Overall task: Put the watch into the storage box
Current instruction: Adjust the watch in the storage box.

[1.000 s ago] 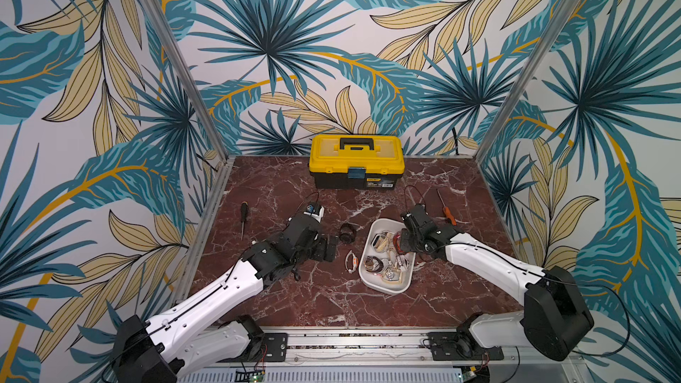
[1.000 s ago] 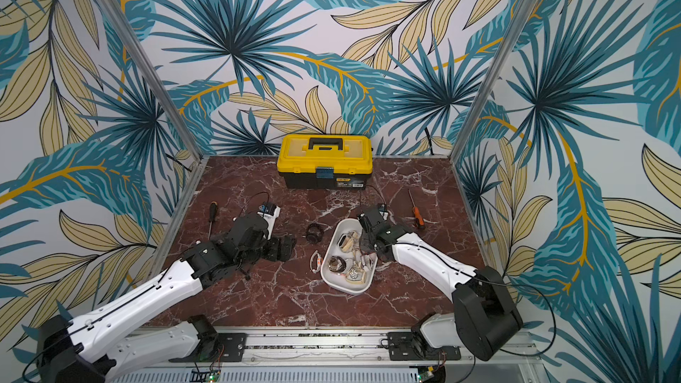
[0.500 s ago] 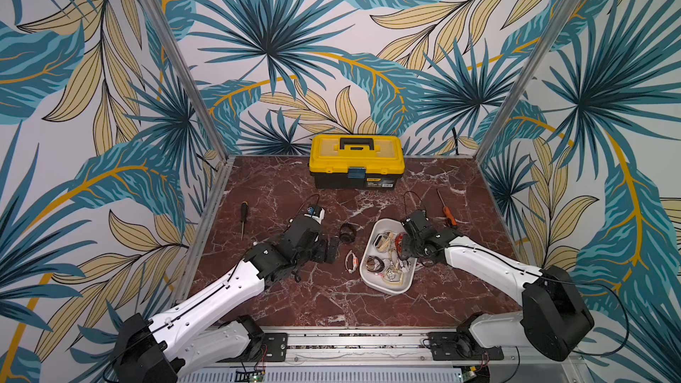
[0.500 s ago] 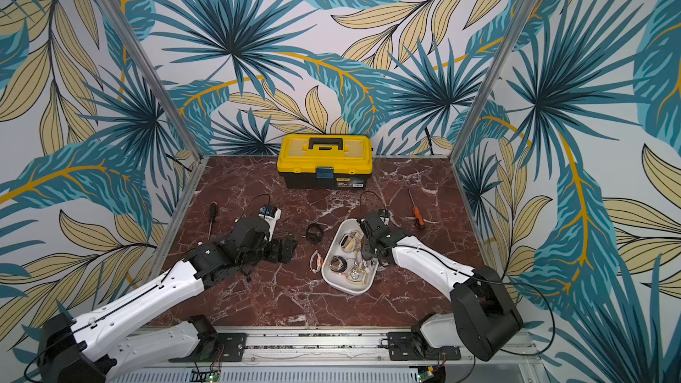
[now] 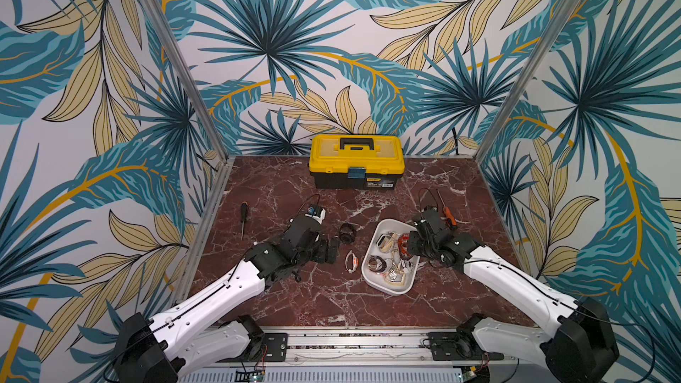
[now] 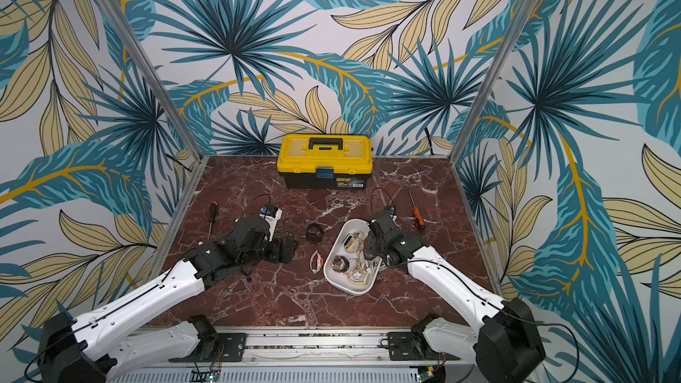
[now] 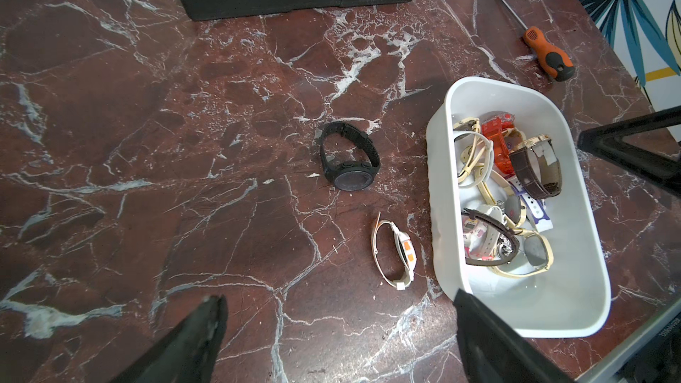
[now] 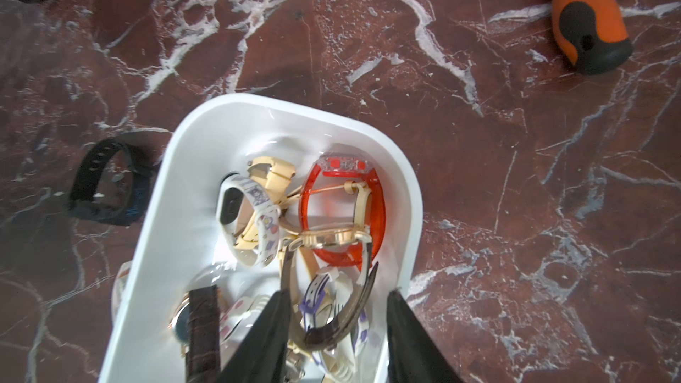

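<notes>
The white storage box holds several watches. My right gripper hangs over the box's right side, jaws open. A gold watch with a brown strap lies on the pile with its strap loop between them. Left of the box, a black watch and a white-and-orange watch lie on the marble. My left gripper is open and empty, just left of these two watches.
A yellow-lidded black toolbox stands at the back. A black screwdriver lies at the far left. An orange screwdriver lies close behind my right gripper. Patterned walls close in both sides.
My right gripper's jaws have gone from shut to open over the box, letting go of the brown-strap watch. The left arm has hardly moved.
</notes>
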Robot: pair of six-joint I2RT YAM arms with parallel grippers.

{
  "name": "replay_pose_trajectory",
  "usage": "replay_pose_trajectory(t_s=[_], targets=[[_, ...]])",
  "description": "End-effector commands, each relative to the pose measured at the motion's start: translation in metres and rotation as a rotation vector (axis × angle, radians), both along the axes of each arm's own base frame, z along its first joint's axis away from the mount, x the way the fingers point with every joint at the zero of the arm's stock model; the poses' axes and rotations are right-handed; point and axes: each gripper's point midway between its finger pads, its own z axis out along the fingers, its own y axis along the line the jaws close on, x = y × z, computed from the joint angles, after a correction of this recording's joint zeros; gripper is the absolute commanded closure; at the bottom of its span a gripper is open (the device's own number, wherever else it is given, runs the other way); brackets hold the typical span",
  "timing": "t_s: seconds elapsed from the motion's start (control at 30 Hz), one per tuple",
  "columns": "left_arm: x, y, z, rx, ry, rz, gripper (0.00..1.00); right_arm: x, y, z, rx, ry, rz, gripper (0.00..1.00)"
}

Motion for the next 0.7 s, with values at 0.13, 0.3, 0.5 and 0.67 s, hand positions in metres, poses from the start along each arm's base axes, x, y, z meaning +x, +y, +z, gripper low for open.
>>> replay_pose_trajectory(t_s=[0.13,0.3,0.5,0.67], targets=[[0.000,0.001,-0.005,-0.010,0.011,0.010,0.00,-0.007,0.053,-0.008,0.216,0.075,0.180,0.57],[-0.003,0.003,-0.009,0.000,0.026,0.009,0.00,-0.001,0.051,-0.035,0.175,0.140,0.146,0.64],[-0.004,0.005,-0.013,0.008,0.030,0.014,0.00,0.006,0.047,-0.052,0.117,0.173,0.133,0.66],[-0.004,0.007,-0.015,0.016,0.029,0.019,0.00,0.008,0.033,-0.060,0.065,0.186,0.094,0.69]])
